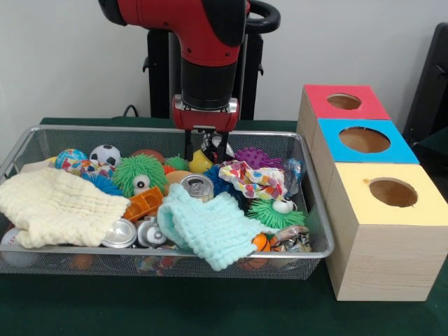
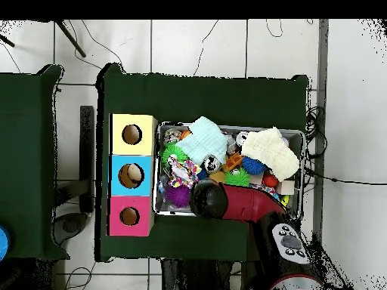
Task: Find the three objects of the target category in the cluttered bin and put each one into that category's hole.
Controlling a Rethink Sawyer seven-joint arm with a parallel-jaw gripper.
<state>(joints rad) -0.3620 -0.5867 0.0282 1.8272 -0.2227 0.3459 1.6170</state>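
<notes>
Gripper (image 1: 206,145) down at the bin's (image 1: 316,210) far side, fingers parted, nothing held. Searching, apparently. Balls (image 1: 106,155) far left; boxes (image 1: 364,140) right. Needs a target picked, then gripped.

- wire bin (image 1: 316,210) sits on the table (image 1: 210,315), three boxes (image 1: 378,203) in a row just right of it
- two cloths (image 1: 210,227) lie on top of the clutter up front
- gripper (image 1: 208,150) hangs over the bin's back edge
</notes>
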